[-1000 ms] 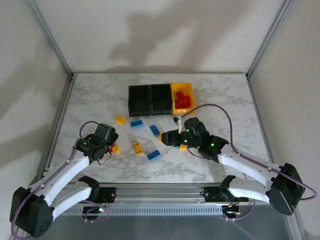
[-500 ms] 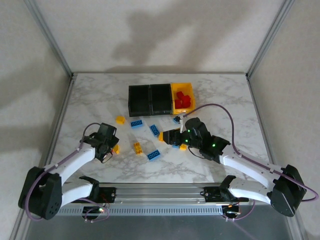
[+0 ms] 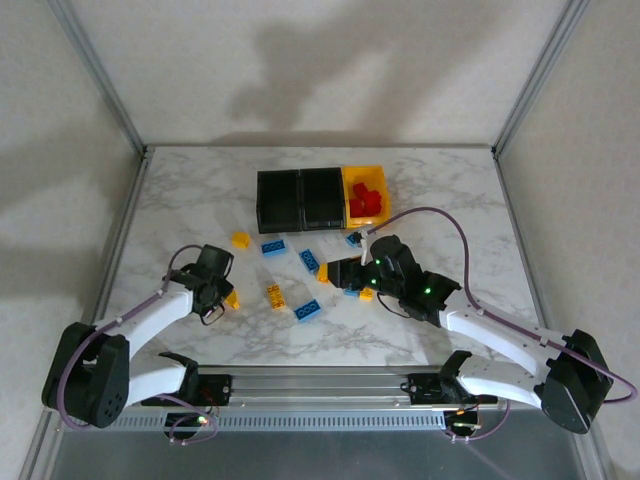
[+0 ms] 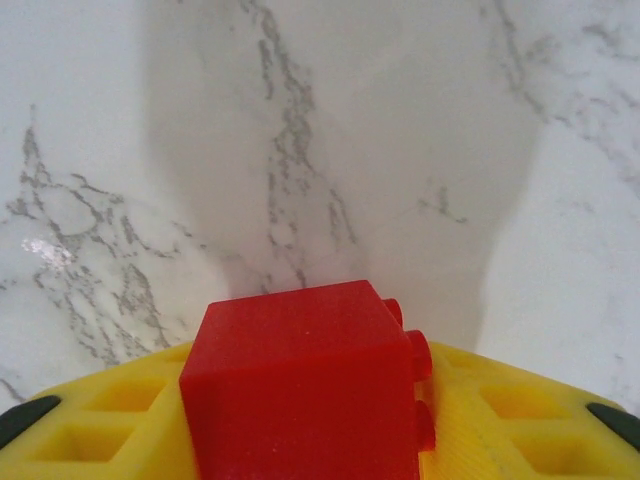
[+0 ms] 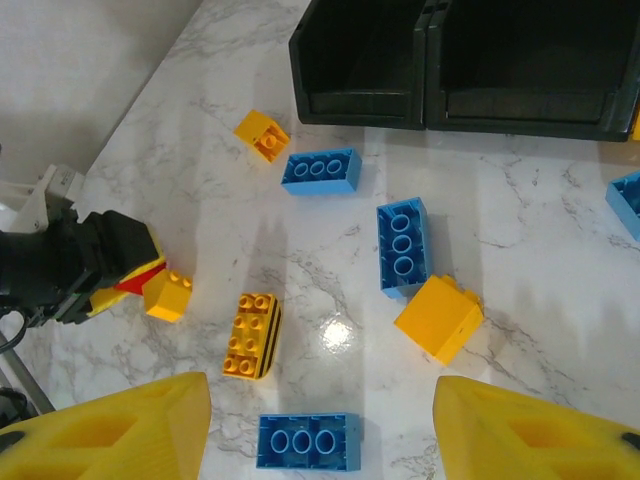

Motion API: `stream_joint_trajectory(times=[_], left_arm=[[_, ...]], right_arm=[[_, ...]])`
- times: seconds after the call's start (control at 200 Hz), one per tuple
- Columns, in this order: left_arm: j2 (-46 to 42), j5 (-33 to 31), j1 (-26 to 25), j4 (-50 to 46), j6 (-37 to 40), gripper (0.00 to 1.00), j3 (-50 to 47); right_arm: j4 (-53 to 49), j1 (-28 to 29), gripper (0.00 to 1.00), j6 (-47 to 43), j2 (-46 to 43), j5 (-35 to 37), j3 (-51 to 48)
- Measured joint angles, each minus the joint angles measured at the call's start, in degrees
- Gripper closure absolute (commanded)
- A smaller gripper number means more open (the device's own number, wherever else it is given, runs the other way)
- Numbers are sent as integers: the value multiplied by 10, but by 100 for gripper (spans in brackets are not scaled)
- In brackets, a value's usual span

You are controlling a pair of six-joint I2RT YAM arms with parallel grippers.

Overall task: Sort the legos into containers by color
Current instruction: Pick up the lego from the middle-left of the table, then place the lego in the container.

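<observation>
While your left arm has moved down over the past second, the left end effector stays clamped on a red lego, low over the bench and just beside a loose yellow lego. That brick looks secured to me, yet it is well apart from the yellow-orange container where the other reds lie. Your right end effector has barely moved, jaws spread wide and empty above a blue lego.

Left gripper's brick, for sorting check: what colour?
Red: a small red studded plastic brick, clearest in the left wrist view.
</observation>
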Motion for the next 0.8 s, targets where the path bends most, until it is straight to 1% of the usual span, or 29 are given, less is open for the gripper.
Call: stream_joint_trajectory(times=[0.105,0.27,0.335,0.421,0.606,0.801], left_arm=[[-10,2,1,1,5,56,15],[-22,9,0,2,16,56,56],[-22,14,-5,3,19,55,76],[-9,16,-23,4,22,54,111],[76,6,-98,13,26,55,218],[209,2,-167,27,31,55,342]], right_arm=[[0,0,39,2,0,0,0],[-6,-11,39,4,0,0,0],[-12,-21,39,6,-1,0,0],[-23,-37,39,9,-8,7,0],[-60,-78,39,23,-19,33,2],[-115,-116,39,44,-45,63,2]])
